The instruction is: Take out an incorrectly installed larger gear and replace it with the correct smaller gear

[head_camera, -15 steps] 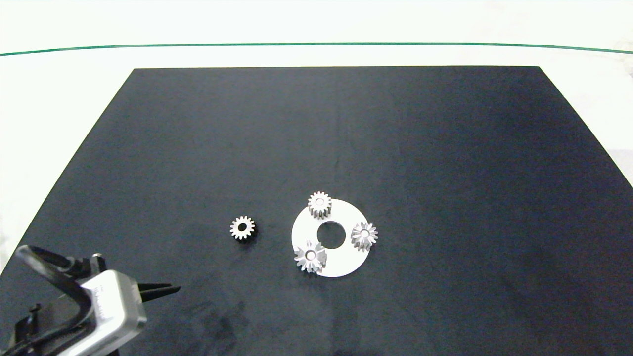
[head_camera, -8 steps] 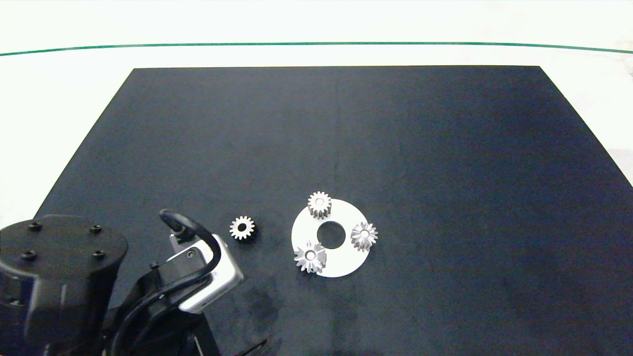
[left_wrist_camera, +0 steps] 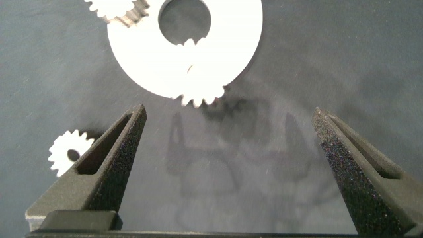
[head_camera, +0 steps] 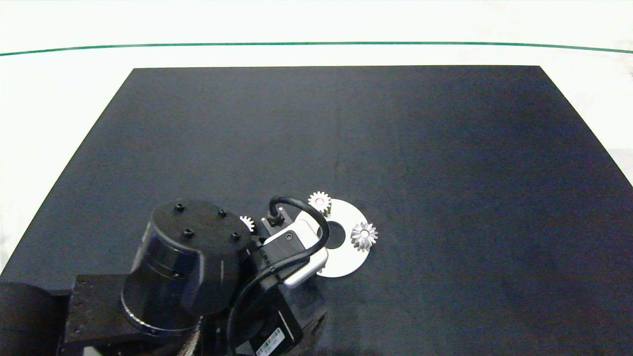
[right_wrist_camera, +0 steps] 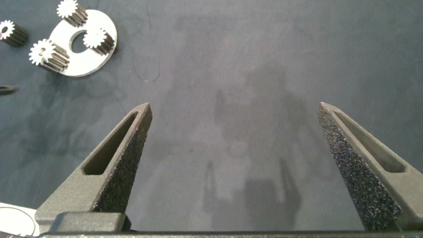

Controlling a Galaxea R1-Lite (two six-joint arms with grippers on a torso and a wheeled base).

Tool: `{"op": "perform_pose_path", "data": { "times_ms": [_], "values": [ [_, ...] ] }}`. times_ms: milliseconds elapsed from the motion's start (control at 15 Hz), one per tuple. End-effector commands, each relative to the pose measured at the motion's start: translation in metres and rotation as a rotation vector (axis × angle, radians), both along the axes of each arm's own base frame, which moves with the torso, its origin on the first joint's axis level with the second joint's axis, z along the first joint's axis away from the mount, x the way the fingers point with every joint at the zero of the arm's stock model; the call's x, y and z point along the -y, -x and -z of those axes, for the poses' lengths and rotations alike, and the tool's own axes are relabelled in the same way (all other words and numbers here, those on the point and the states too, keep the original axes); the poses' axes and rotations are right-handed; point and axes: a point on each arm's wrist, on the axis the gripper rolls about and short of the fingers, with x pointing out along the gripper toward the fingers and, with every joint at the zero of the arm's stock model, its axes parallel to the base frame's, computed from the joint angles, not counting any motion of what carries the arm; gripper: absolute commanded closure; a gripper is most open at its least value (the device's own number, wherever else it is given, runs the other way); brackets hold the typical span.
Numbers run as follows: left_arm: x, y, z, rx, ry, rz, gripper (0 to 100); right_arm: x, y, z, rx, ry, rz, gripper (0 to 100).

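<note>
Left gripper (left_wrist_camera: 228,142) jaws spread wide, empty, apparently above the mat just short of larger gear (left_wrist_camera: 201,89); right gripper (right_wrist_camera: 234,142) likewise.

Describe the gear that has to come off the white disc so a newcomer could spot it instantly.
On the black mat lies a white disc with a round centre hole and three silver gears on its rim. The larger gear is the widest of the three. Flared, pointed, star-like teeth set it apart from the blunt-toothed gear, and greater width from the other star-toothed one; the left pincer hangs open nearby.
</note>
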Motion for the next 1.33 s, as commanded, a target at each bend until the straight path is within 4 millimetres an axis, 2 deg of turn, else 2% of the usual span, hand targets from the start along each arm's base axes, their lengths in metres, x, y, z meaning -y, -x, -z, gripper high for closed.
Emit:
{"op": "perform_pose_path", "data": {
  "times_ms": [67, 533, 800, 1133, 1333],
  "values": [
    [0.019, -0.007, 0.012, -0.017, -0.028, 0.015, 0, 0.0, 0.0, 0.0, 0.001, -0.001, 0.0, 0],
    [0.035, -0.02, 0.014, 0.0, -0.005, 0.01, 0, 0.0, 0.0, -0.002, 0.004, -0.001, -0.001, 0],
    [0.037, -0.024, 0.016, -0.003, -0.013, 0.004, 0, 0.0, 0.001, -0.002, 0.004, -0.002, -0.009, 0],
    [0.041, -0.035, 0.01, 0.015, 0.006, -0.017, 0, 0.0, -0.001, -0.002, -0.001, -0.002, -0.012, 0],
    [0.04, -0.04, 0.014, 0.007, -0.007, -0.028, 0, 0.0, 0.0, -0.003, 0.002, -0.003, -0.014, 0]
  ]
}}
